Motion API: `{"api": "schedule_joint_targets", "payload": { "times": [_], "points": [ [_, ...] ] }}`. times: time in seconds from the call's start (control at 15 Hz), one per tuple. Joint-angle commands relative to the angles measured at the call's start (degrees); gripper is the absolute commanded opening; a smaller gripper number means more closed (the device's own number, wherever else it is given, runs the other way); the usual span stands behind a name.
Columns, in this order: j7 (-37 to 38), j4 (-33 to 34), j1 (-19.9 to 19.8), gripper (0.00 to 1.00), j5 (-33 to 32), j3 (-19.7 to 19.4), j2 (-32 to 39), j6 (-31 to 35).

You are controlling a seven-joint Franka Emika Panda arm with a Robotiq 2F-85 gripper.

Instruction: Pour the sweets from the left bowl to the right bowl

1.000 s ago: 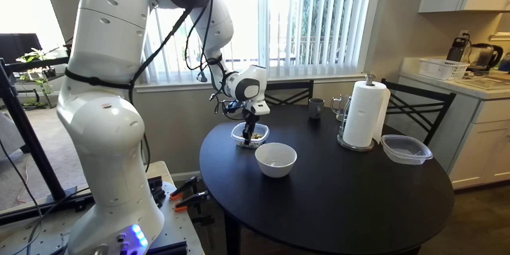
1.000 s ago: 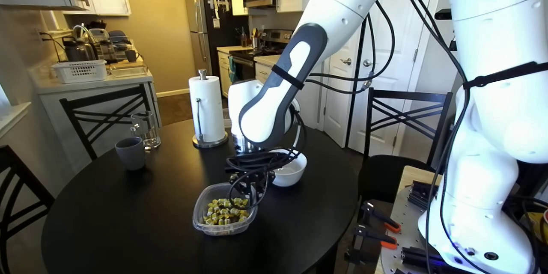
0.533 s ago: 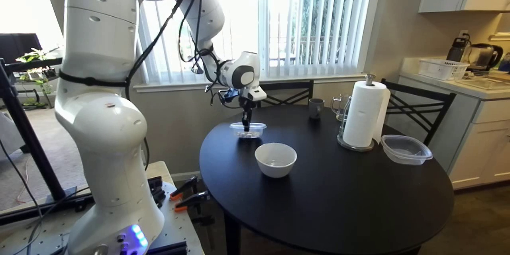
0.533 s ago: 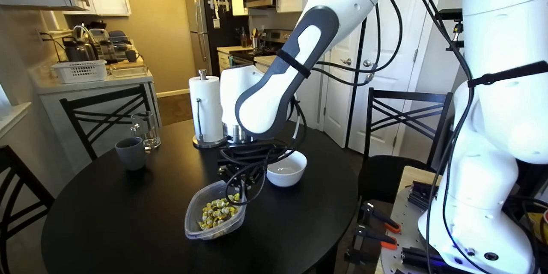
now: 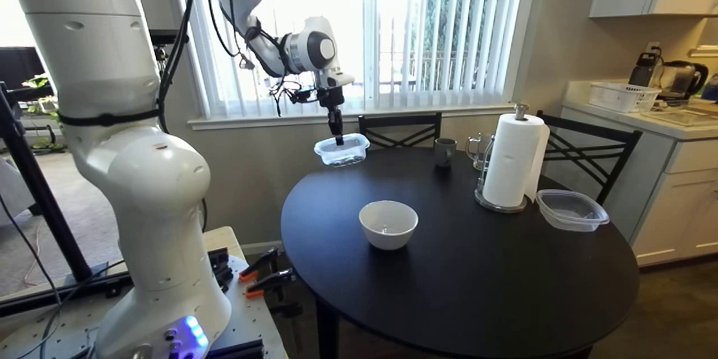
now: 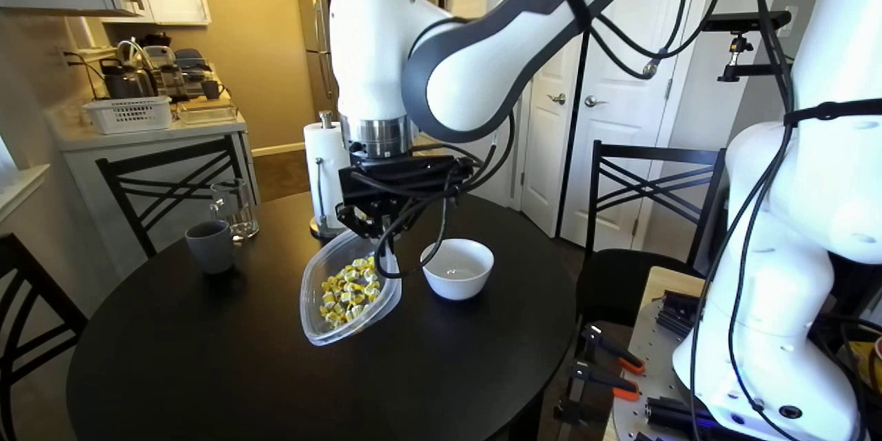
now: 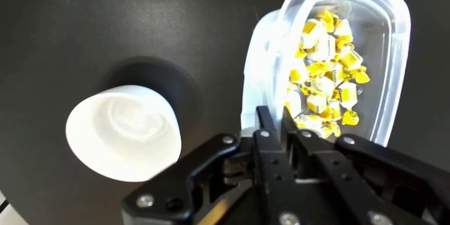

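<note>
My gripper (image 7: 276, 117) is shut on the near side wall of the left bowl, a clear plastic bowl (image 7: 395, 63), with one finger inside it and one outside. The left bowl (image 5: 359, 151) hangs above the table, slightly tilted, near the window-side edge. The sweets (image 6: 350, 291), yellow and white wrapped pieces, lie in a heap inside it; they also show in the wrist view (image 7: 325, 77). The right bowl, white and opaque (image 5: 388, 235), stands upright on the table, apart from the left bowl. Its inside shows bare in the wrist view (image 7: 133, 123).
A paper towel roll (image 5: 510, 162) stands on the round dark table (image 5: 477, 291). A second clear container (image 5: 572, 213) sits beyond it near the edge. A grey mug (image 6: 210, 248) and a glass mug (image 6: 238, 210) stand on the window side. Chairs surround the table.
My gripper has lifted the left bowl off the table and carried it up towards the window side. The bowl's tilt has changed; the sweets stay inside. The right bowl has not moved.
</note>
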Motion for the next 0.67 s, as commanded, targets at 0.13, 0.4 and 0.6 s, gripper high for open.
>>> {"api": "schedule_joint_targets", "payload": {
  "times": [0.13,0.4,0.6],
  "points": [
    [3.5,1.5,-4.2,0.02,-4.4,3.9,-3.4,-7.2],
    [7.8,1.1,-7.6,0.02,-10.0,3.4,-5.0,-13.5],
    [11.3,0.7,-10.1,0.02,-14.5,2.7,-6.9,-19.9]
  ]
}}
